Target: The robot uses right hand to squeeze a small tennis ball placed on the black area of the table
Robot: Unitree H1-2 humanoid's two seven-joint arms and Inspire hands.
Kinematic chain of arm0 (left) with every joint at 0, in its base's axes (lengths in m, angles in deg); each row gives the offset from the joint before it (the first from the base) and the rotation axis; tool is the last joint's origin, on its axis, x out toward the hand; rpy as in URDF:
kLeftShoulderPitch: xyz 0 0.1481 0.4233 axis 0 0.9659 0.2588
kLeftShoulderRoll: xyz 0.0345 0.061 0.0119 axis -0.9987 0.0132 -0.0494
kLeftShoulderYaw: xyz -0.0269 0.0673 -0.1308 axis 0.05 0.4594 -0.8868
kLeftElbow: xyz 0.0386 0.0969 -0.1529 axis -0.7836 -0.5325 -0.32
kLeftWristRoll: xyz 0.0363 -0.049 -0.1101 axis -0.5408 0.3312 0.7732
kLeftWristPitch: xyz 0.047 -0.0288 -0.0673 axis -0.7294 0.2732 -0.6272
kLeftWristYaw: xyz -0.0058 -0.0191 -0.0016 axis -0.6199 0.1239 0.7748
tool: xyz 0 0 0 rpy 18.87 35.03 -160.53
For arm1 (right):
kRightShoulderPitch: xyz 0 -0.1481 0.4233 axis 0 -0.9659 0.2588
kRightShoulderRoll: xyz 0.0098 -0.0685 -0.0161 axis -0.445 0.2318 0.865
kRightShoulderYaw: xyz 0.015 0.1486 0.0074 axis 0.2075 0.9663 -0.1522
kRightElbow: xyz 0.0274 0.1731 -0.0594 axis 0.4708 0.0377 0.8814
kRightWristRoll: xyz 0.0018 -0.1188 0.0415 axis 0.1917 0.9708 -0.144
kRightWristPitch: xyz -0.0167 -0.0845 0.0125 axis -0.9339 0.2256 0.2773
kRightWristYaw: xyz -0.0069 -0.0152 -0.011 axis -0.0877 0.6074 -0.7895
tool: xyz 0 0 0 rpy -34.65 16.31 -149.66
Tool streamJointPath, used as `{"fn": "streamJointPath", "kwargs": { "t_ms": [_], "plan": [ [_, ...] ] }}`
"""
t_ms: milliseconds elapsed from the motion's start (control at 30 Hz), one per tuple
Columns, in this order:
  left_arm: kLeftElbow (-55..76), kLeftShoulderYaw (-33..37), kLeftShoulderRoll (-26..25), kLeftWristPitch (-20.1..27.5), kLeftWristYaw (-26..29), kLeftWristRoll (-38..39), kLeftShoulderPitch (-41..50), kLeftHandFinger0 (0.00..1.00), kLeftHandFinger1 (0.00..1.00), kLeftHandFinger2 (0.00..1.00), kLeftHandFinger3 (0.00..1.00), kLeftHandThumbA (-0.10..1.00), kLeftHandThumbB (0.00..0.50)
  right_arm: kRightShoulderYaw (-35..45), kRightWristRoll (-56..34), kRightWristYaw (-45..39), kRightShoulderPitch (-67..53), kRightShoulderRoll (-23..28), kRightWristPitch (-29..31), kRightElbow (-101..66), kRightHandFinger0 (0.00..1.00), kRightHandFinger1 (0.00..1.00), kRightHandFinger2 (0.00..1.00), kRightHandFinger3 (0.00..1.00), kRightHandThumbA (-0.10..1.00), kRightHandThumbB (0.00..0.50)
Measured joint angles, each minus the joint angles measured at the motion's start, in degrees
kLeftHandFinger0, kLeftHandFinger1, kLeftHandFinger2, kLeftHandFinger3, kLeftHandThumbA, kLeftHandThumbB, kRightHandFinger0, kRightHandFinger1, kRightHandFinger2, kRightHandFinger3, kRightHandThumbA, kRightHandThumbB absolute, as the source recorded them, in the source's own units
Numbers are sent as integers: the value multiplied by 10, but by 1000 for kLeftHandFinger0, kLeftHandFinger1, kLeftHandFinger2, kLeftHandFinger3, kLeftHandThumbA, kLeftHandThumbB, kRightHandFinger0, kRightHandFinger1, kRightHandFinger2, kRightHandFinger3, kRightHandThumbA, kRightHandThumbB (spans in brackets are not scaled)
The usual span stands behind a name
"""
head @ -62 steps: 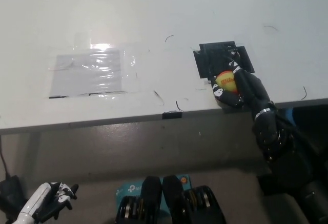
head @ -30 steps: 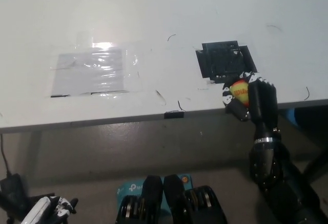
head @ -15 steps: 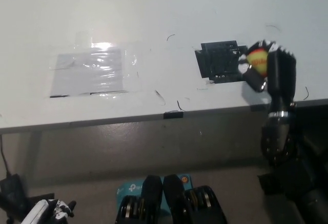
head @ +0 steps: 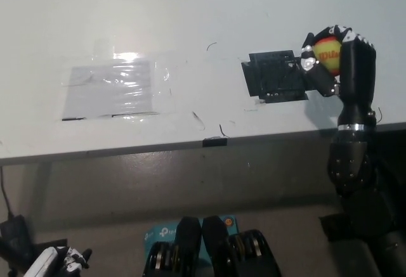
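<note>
one black right hand (head: 342,61) clasps the tennis ball (head: 328,51).

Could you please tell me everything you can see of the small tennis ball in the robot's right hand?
The small yellow-green tennis ball, with a red band or marking across its visible face, is held in the black right hand, whose fingers wrap around it, hiding much of its surface. It looks fuzzy, though the picture is too coarse to be sure. It seems lifted off the white table, just right of the black square patch, touching only the hand.
</note>
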Motion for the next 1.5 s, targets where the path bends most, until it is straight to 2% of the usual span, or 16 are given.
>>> {"fn": "streamJointPath", "kwargs": {
  "t_ms": [33, 100, 167, 267, 467, 533, 867, 1033, 1100, 1167, 1200, 1300, 1333, 1400, 1433, 1500],
  "plan": [
    [0, -1, 0, 0, 0, 0, 0, 114, 87, 263, 366, 675, 467, 2, 0, 1, -3, -3, 0, -2, 0, 0, 194, 8, -100, 287],
    [1, -3, 0, 0, 0, 0, 0, 99, 77, 256, 355, 686, 465, 6, -1, 3, -10, -10, 1, -7, 0, 0, 218, 26, -100, 283],
    [1, -4, 0, 0, 0, 0, 0, 143, 90, 257, 344, 683, 479, 9, -3, 3, -15, -16, 2, -10, 0, 0, 318, 108, -100, 270],
    [1, -5, 0, 0, 0, 0, 2, 108, 85, 241, 322, 690, 463, 13, -5, 3, -26, -26, 2, -17, 0, 0, 369, 226, -100, 250],
    [1, -5, 0, 0, 0, 0, 7, 87, 85, 255, 339, 690, 469, 15, -7, 5, -45, -34, 2, -18, 0, 1, 361, 247, -100, 246],
    [1, -5, 0, 0, 0, 0, 7, 151, 115, 269, 356, 700, 496, 15, -6, 6, -47, -34, 2, -18, 0, 0, 354, 254, -100, 259],
    [3, -6, 0, 0, 0, -1, 7, 114, 107, 283, 380, 678, 473, 14, 5, 16, -53, -38, 2, -18, 0, 0, 354, 233, -100, 273],
    [4, -6, 0, -1, 0, -1, 8, 123, 91, 259, 344, 691, 500, 14, 9, 17, -53, -38, 5, -16, 0, 17, 344, 222, -100, 278],
    [4, -6, 0, -1, -1, -1, 8, 110, 103, 291, 353, 696, 492, 14, 9, 17, -52, -36, 7, -15, 0, 17, 369, 239, -100, 212],
    [3, -6, 0, 0, -1, -1, 7, 119, 110, 286, 356, 695, 488, 7, 10, 9, -47, -29, 8, -9, 0, 83, 502, 291, -100, 135],
    [3, -6, 0, 0, -1, -1, 7, 128, 112, 282, 358, 703, 495, 1, 12, 1, -45, -23, 7, -9, 0, 80, 506, 314, -100, 145],
    [3, -5, 0, -1, -1, -2, 7, 132, 114, 307, 355, 705, 500, -20, 16, -33, -26, 1, -2, 0, 0, 152, 601, 440, -100, 77],
    [3, -5, 0, -1, -1, -2, 7, 130, 114, 307, 355, 705, 500, -27, 17, -43, -20, 9, -6, 3, 0, 163, 606, 447, -100, 58],
    [3, -5, 0, -1, -1, -2, 8, 130, 108, 300, 352, 696, 500, -40, 20, -67, -6, 23, -14, 12, 0, 177, 627, 477, -100, 69],
    [3, -5, 0, -1, -1, -2, 8, 118, 92, 275, 340, 697, 500, -43, 21, -73, -3, 26, -17, 14, 0, 204, 654, 498, -100, 11],
    [3, -5, 0, -1, -1, -2, 7, 136, 102, 281, 368, 702, 500, -63, 27, -103, 16, 39, -32, 33, 0, 204, 621, 479, -100, 0]
  ]
}}
